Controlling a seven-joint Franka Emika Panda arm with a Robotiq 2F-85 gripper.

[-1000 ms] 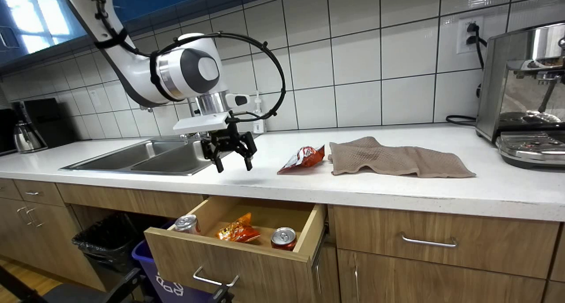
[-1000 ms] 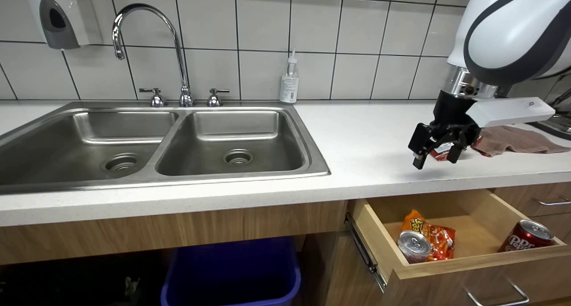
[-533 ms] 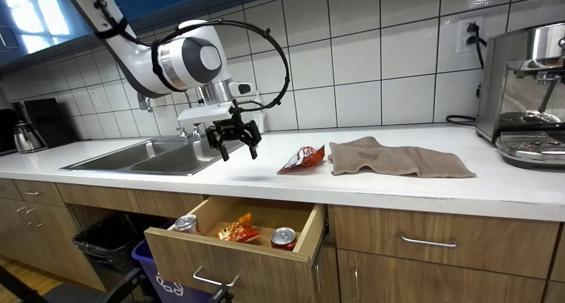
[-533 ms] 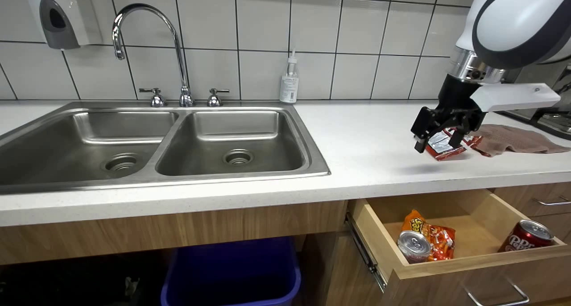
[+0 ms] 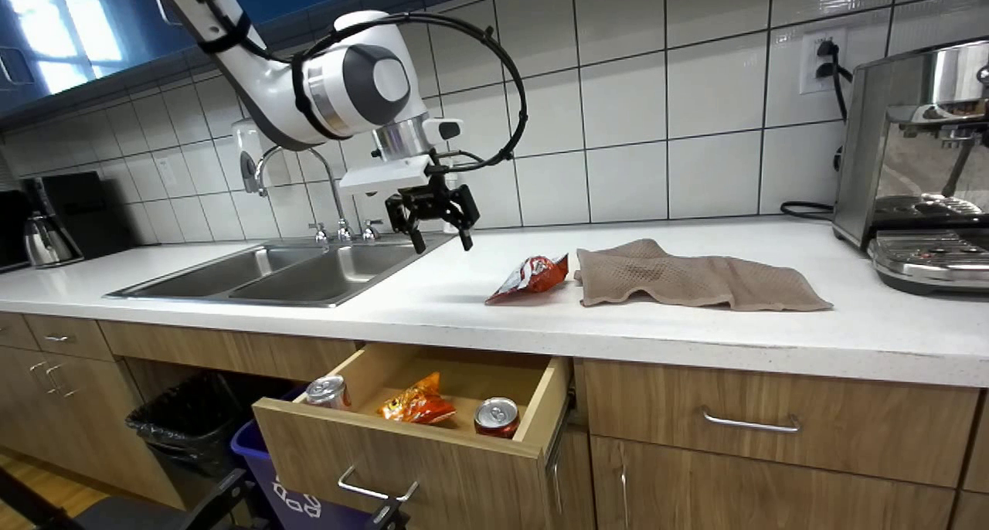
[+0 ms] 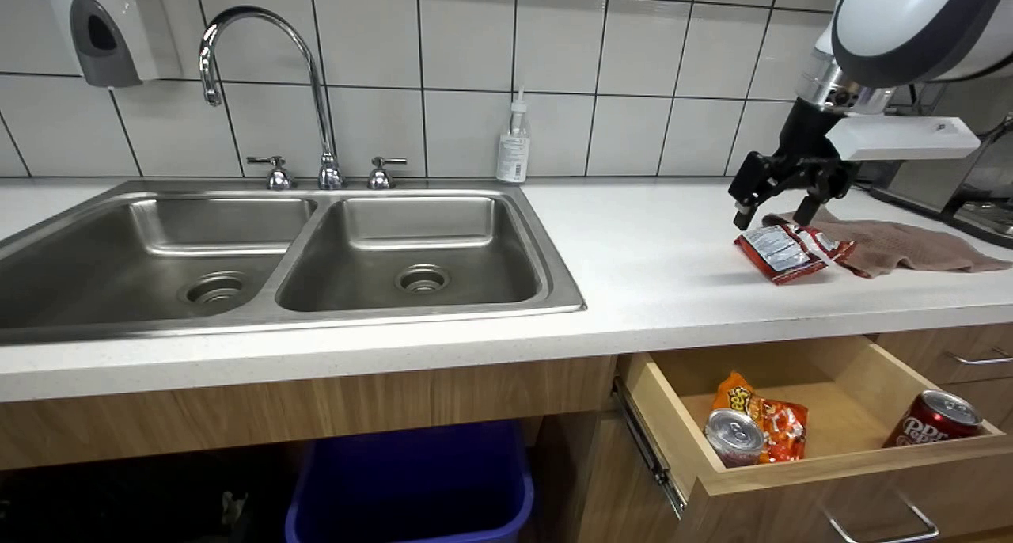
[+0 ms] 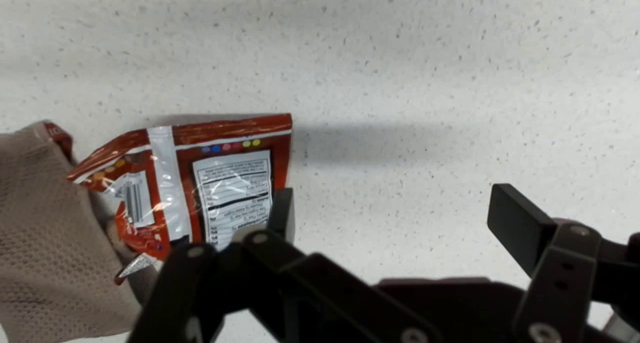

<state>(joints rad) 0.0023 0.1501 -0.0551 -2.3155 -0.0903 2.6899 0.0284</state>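
Observation:
My gripper [image 5: 443, 242] is open and empty, held above the white countertop with its fingers pointing down. It also shows in an exterior view [image 6: 772, 217] and in the wrist view [image 7: 392, 215]. A red and white snack bag [image 5: 533, 276] lies on the counter and is the nearest thing. In the wrist view the bag [image 7: 172, 183] is at the left, partly hidden by the left finger [image 7: 286, 215]. The gripper is apart from the bag. A brown cloth [image 5: 695, 279] lies beside the bag, crumpled; it also shows in the wrist view [image 7: 45, 233].
Below the counter, a drawer [image 5: 402, 445] stands open with an orange bag [image 6: 779, 424], a silver-topped can [image 6: 734, 438] and a dark red can [image 6: 934, 418]. A double sink [image 6: 554, 290], soap bottle [image 6: 514, 147] and coffee machine [image 5: 919, 159] stand on the counter. A blue bin [image 6: 411, 480] is underneath.
My gripper has risen higher above the counter and moved back toward the tiled wall, staying open. More of the red bag shows now. The bag, cloth and drawer have not moved.

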